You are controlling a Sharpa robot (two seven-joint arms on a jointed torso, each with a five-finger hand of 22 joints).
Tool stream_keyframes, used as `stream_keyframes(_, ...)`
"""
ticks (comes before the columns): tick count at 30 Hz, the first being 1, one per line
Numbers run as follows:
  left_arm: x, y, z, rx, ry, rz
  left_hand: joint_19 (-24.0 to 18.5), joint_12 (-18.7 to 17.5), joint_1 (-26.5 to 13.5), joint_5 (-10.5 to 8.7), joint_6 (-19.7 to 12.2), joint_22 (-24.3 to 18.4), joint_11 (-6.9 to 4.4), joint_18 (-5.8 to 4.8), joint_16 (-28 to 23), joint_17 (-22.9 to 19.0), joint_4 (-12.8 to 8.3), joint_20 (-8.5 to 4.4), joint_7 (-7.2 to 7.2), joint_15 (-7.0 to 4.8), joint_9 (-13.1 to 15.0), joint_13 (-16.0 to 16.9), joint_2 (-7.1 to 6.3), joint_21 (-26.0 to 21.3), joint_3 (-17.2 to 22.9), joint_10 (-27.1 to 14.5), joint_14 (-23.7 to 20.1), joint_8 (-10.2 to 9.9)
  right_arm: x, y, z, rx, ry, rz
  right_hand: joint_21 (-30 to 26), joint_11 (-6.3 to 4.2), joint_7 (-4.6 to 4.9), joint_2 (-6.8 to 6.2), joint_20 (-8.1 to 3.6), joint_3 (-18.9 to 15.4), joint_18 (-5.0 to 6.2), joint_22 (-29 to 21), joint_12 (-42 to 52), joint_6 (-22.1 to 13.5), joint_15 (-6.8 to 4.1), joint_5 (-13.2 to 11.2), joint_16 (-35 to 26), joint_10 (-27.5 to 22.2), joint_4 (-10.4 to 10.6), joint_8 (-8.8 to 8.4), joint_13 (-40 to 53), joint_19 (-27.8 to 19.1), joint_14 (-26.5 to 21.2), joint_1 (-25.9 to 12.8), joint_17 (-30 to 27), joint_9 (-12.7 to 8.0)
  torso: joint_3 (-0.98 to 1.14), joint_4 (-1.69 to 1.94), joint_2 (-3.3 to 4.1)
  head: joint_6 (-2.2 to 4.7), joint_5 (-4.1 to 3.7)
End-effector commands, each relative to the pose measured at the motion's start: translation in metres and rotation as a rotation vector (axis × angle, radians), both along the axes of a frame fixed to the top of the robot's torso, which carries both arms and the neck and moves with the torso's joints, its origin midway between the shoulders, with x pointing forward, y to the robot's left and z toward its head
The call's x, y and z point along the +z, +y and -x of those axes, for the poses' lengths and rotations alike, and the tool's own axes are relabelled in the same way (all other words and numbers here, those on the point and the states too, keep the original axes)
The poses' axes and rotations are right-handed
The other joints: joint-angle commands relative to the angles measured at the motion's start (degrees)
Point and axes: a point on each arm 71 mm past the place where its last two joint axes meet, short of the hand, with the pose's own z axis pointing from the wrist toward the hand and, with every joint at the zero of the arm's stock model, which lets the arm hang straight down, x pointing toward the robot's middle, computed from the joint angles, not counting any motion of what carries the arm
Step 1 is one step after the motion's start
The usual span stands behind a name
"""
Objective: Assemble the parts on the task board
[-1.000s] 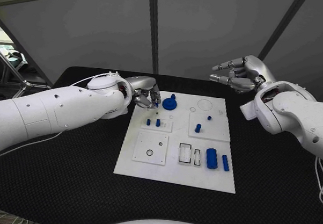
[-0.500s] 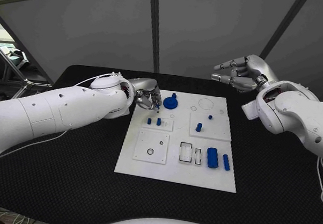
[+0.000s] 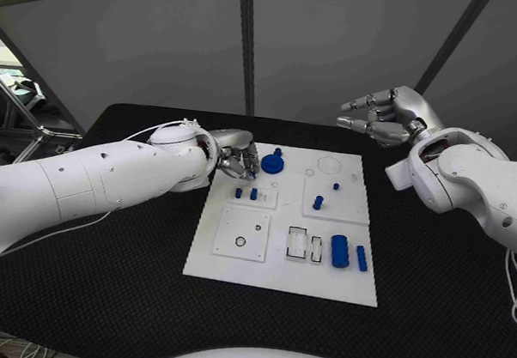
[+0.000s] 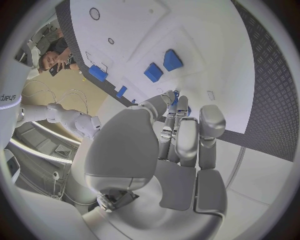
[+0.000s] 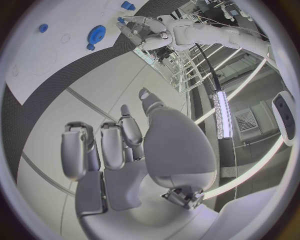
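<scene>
While the white task board [image 3: 284, 268] lies flat in the middle of the black tabletop [image 3: 98, 283], the left robot hand [image 3: 234, 154] hangs over the board's far left corner with its fingers drawn together and pointing down. In the left wrist view a small blue part [image 4: 177, 102] shows between the fingertips [image 4: 169, 96], so this robot hand appears to pinch it, though most of the piece is hidden by the fingers. Just to the right of that hand, on the far edge of the board, sits a blue gear-shaped part [image 3: 271, 165] with a smaller blue part beside it. Nearer, two short blue pegs [image 3: 246, 193] stand side by side in a small oblong plate on the board's left half, and a taller blue peg [image 3: 317, 203] with a smaller blue stud [image 3: 335, 188] beyond it stands in the square plate on the right half. At the near right of the board a thick blue cylinder [image 3: 340, 252] and a thin blue rod [image 3: 361, 259] lie side by side, next to two narrow rectangular slots. The right robot hand [image 3: 381, 117] is raised well above the far right of the tabletop, clear of the board, its fingers curled inward on nothing.
</scene>
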Motion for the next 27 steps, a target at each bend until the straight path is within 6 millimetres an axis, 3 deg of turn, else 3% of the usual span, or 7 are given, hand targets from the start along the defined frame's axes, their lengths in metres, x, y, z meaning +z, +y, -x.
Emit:
stream_keyframes(1,-0.0018,0.0007,-0.0008,0.006,0.018,-0.005,-0.1,-0.24,-0.52,-0.39,0.29,-0.08,0.01,-4.39,-0.29,-0.05,0.15,0.33,0.21,0.12,0.04,-0.07,-0.23,-0.06,0.04,0.44,0.32,0.08,0.0016,0.001,0.0001,0.009,-0.004,-0.003,-0.24,-0.1,0.18,0.09,-0.23,-0.03,0.76,5.2,0.15,0.41,-0.43,0.2,-0.11,-0.15,-0.34,-0.19,0.07,0.14,2.15,-0.59,0.06,-0.06,0.01,0.01,-0.01,-0.07,-0.01)
stream_keyframes(27,-0.0074,-0.0052,-0.0018,-0.004,0.03,-0.03,-0.26,-0.38,-0.33,-1.14,0.21,-0.21,0.05,-4.35,-0.44,-0.37,-0.02,0.34,0.24,0.14,-0.16,-0.12,-0.41,-0.34,0.07,0.53,0.17,0.07,0.0016,0.0009,0.0002,0.009,-0.005,-0.003,-0.24,-0.1,0.18,0.09,-0.23,-0.03,0.76,5.2,0.15,0.41,-0.43,0.2,-0.11,-0.15,-0.34,-0.19,0.07,0.14,2.15,-0.59,0.06,-0.06,-0.01,0.05,-0.01,-0.18,-0.25)
